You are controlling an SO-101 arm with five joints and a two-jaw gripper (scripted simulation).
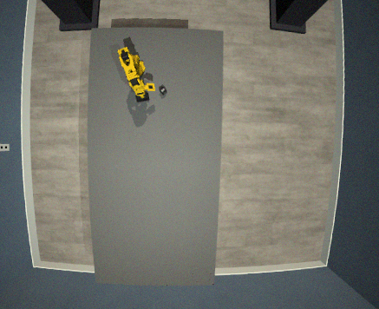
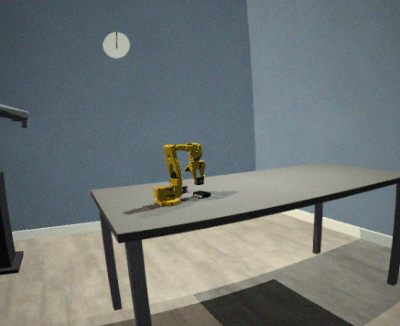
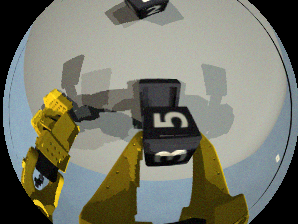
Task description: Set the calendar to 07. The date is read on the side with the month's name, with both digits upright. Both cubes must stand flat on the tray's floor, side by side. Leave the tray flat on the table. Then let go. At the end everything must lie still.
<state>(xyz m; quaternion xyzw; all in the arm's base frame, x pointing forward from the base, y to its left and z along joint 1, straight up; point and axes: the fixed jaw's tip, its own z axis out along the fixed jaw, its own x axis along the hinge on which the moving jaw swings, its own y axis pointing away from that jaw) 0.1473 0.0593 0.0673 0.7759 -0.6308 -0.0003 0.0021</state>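
Note:
My gripper (image 1: pixel 142 98) (image 2: pixel 200 180) (image 3: pixel 170 145) is shut on a black cube (image 3: pixel 170 124). The cube is held above the table; its wrist-view faces show a white 5 and a white 3, both turned sideways. The small black tray (image 2: pixel 201 195) (image 3: pixel 160 81) lies on the table under and just beyond the held cube, partly covered by it in the wrist view. Its month name does not show. No cube shows in its visible part. A second black cube (image 1: pixel 163 90) (image 2: pixel 184 189) (image 3: pixel 148 9) is on the table apart from the tray, with a white 2 on one face.
The arm's yellow base (image 1: pixel 123 54) (image 2: pixel 166 197) stands near one end of the grey table (image 1: pixel 157 195) (image 2: pixel 280 188). The arm casts shadows around the tray. A grey arm (image 2: pixel 3 111) on a dark pedestal stands off the table.

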